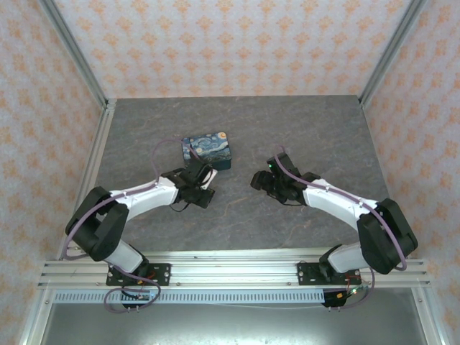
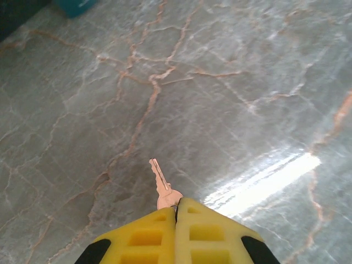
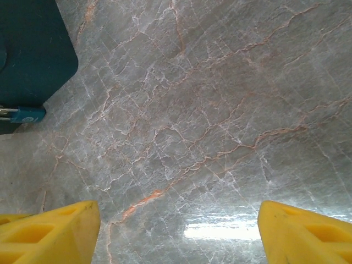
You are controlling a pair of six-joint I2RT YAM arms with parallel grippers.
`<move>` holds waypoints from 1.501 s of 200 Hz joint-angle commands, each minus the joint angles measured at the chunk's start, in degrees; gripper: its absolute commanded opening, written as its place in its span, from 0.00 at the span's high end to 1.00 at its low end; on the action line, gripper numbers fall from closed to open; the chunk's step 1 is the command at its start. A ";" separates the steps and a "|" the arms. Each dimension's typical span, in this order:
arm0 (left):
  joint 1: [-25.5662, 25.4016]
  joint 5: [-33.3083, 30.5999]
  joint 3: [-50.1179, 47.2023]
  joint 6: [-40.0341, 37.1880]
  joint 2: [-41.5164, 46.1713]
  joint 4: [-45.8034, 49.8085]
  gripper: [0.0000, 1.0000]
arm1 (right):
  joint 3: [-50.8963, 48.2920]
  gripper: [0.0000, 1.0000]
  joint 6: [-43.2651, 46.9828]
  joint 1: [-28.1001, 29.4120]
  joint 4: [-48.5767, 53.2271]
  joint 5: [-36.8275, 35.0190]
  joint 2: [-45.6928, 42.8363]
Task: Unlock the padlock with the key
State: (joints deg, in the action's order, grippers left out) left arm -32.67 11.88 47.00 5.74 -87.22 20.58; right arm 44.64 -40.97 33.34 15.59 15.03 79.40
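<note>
The small copper-coloured metal key juts from the left gripper, whose yellow fingers are pressed together on its half-hidden bow. Its blade points away from the wrist, leaning slightly left, over the grey veined stone table. The right gripper hangs wide apart, holding nothing. At the blue swirl-painted rectangular tin, a small blue tab is cut off by the frame edge — whether it is the padlock is unclear.

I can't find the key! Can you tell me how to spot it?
Start at the grey marbled table, then find the left arm's pincer with yellow fingers. The key sticks out from its shut tips: small, thin and shiny, unlike the big blue tin nearby.
</note>
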 commanded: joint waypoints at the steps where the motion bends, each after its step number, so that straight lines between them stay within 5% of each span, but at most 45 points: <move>1: -0.56 2.71 -1.06 -3.59 2.11 -2.13 1.00 | -0.61 0.24 -1.21 0.03 -1.58 0.74 -1.24; 116: -0.98 18.02 -1.09 -21.12 17.45 -2.26 1.00 | 4.58 0.41 1.17 -3.64 0.66 16.78 -3.31; 189: -2.90 17.07 3.30 -24.89 19.70 -0.11 1.00 | 3.96 0.40 -9.49 -3.38 -8.78 30.26 -4.59; 300: -8.59 14.46 5.13 -21.95 18.23 -6.07 1.00 | 3.08 0.54 -18.87 -0.05 -18.01 33.36 -0.28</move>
State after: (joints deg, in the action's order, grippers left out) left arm -40.21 27.90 49.19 -16.75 -68.51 17.19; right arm 48.21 -57.54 32.75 0.56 46.85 78.37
